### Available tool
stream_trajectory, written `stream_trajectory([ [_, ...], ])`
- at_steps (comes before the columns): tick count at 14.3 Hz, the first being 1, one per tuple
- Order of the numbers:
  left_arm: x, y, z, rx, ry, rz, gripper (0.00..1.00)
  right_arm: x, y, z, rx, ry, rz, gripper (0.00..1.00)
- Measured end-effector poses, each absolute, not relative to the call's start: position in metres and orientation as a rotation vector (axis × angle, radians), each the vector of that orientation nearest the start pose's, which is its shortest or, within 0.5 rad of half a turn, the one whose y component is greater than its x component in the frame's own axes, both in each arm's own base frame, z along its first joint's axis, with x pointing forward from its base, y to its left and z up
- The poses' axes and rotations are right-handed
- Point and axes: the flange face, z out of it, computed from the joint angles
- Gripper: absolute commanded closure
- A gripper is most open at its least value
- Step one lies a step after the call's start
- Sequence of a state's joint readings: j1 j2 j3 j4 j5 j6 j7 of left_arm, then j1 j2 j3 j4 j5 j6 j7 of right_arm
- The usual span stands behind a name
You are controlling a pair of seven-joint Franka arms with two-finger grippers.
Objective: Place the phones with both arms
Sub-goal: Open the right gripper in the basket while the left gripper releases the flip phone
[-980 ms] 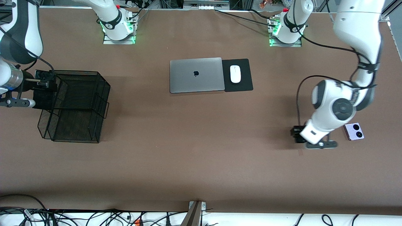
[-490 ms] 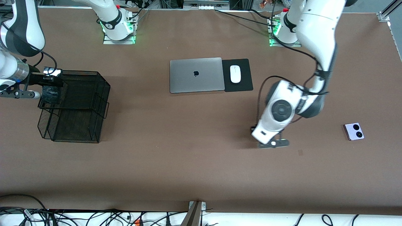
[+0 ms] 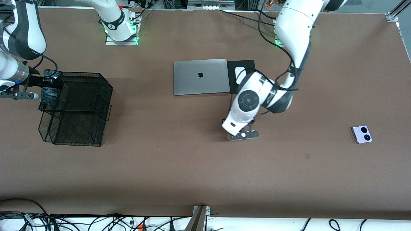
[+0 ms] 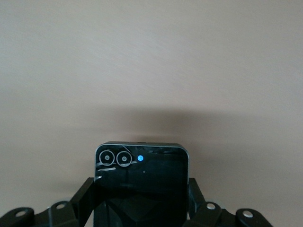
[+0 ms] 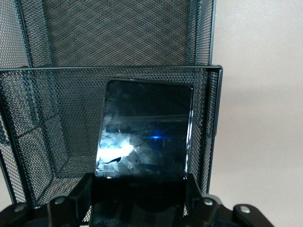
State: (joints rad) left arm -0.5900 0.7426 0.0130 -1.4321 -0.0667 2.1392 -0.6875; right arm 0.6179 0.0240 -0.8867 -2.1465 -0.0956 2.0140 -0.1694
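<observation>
Left jaws (image 4: 142,210) are clamped on a small black phone (image 4: 142,182) with two camera rings, up over bare brown surface (image 3: 192,160) near the laptop (image 3: 201,76). Right jaws (image 5: 139,201) grip a glossy black phone (image 5: 144,135), held over the rim of the mesh basket (image 3: 80,109) at the right arm's end. The lavender phone (image 3: 362,134) lies flat toward the left arm's end.

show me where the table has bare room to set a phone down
Bare table runs wide along the front-camera edge, and between the mesh basket and the laptop. More lies around the lavender phone. It is crowded at the laptop and mouse pad, under the left arm.
</observation>
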Motion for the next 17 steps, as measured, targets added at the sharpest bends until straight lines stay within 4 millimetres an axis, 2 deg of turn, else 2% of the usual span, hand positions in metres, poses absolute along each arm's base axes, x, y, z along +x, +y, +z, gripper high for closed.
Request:
stream_trajectory([
  [5,0.575,-0.495,0.235,-3.189,-0.206,0.025,0.71,0.501,-0.146,0.371,-3.208,0.095,0.276,0.80],
  [7,0.566,-0.524,0.226,-3.222,-0.158,-0.026,0.71,0.503,-0.147,0.365,-3.223,0.095,0.264,0.80],
  [9,0.553,-0.545,0.213,-3.242,-0.110,-0.060,0.71,0.506,-0.147,0.360,-3.239,0.095,0.258,0.80],
  [12,0.545,-0.560,0.200,-3.268,-0.076,-0.121,0.71,0.507,-0.149,0.354,-3.253,0.102,0.272,0.80],
  [17,0.562,-0.555,0.186,-3.276,-0.096,-0.215,0.71,0.509,-0.149,0.344,-3.271,0.103,0.300,0.80],
])
